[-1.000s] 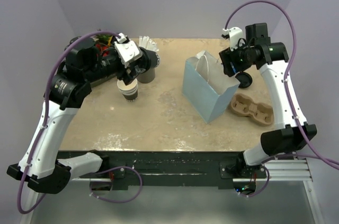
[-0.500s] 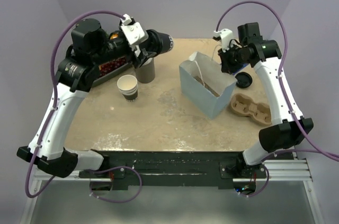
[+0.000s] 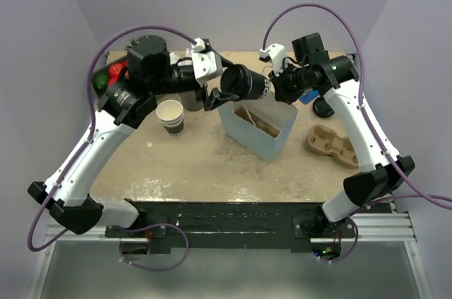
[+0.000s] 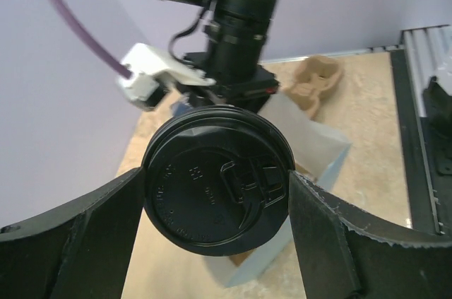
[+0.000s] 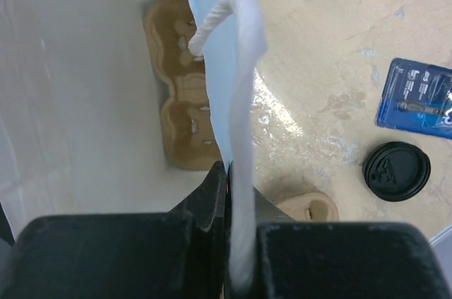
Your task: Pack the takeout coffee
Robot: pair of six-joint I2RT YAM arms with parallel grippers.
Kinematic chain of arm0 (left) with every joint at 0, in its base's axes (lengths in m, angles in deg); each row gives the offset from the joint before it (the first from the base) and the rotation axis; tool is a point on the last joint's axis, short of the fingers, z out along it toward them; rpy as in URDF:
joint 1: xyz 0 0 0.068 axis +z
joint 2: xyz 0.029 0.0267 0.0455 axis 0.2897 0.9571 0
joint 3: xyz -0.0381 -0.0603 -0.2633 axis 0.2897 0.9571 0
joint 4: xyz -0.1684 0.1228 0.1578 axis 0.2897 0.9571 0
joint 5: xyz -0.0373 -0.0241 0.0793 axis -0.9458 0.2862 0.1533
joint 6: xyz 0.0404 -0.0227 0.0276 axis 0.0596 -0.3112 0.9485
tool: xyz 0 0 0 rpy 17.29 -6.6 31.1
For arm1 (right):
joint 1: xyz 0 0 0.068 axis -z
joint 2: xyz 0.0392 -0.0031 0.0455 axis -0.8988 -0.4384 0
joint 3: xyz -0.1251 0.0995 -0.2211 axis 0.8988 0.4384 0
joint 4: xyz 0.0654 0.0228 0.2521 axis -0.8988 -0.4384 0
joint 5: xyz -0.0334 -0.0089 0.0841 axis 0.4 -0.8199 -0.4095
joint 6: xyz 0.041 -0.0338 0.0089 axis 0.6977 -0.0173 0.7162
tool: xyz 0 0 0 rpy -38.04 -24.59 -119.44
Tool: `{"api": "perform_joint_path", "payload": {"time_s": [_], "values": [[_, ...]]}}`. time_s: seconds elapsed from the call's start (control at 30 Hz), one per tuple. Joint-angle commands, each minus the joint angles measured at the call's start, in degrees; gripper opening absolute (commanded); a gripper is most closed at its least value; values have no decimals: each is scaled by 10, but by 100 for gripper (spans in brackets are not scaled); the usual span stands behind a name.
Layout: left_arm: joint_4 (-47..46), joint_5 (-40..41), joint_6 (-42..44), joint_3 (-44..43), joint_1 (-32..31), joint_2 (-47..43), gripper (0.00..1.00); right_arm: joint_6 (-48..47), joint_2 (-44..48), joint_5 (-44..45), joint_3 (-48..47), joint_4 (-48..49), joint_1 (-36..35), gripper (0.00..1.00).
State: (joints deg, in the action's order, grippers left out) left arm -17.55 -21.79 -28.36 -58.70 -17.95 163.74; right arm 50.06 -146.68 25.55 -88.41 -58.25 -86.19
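The left gripper's jaws are spread wide and clamped around the takeout coffee. The lidded dark cup is held on its side in the air, over the open mouth of a pale blue paper bag. The right gripper's jaws are pinched closed on the bag's top edge — a cardboard cup carrier is seen inside.

Table: tan mottled top, stone-like, with faint glossy patches along the near edge. A dark rail runs under the near edge. A ribbed aluminium section lies beyond the near right corner.

Walls are plain pale lilac on three sides: back wall, left wall, right wall.

Floor below the near edge: dull grey.

Light is even and soft, shadows weak.
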Motion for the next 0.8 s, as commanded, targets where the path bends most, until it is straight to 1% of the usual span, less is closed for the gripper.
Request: {"api": "perform_joint_path", "payload": {"time_s": [0.0, 0.13, 0.23, 0.33, 0.37, 0.5, 0.57, 0.67, 0.77], "values": [[-17, -6, -3, 50, -9, -39, 0, 11, 36, 0, -15, 13, 0, 0], [-17, -1, -5, 79, -10, -55, 0, 14, 44, -5, -9, 13, 0, 0], [-7, -1, -1, 82, -9, -51, 0, 7, 47, -14, -9, 11, 0, 0], [-5, 5, -7, 79, -11, -40, 0, -5, 47, 1, -19, 12, -14, 0], [-6, 16, -20, 77, -12, -36, 0, -10, 48, 4, -24, 12, -21, 0], [-18, 11, -81, 68, -14, -12, 0, -21, 54, 37, -22, 19, -65, 0], [-23, 11, -113, 71, -15, -7, 0, -27, 57, 53, -19, 19, -76, 0], [-21, -1, -125, 75, -14, 4, 0, -29, 58, 76, -17, 22, -95, 0], [-22, 6, -126, 84, -17, 9, 0, -22, 54, 91, -23, 33, -100, 0]]}}
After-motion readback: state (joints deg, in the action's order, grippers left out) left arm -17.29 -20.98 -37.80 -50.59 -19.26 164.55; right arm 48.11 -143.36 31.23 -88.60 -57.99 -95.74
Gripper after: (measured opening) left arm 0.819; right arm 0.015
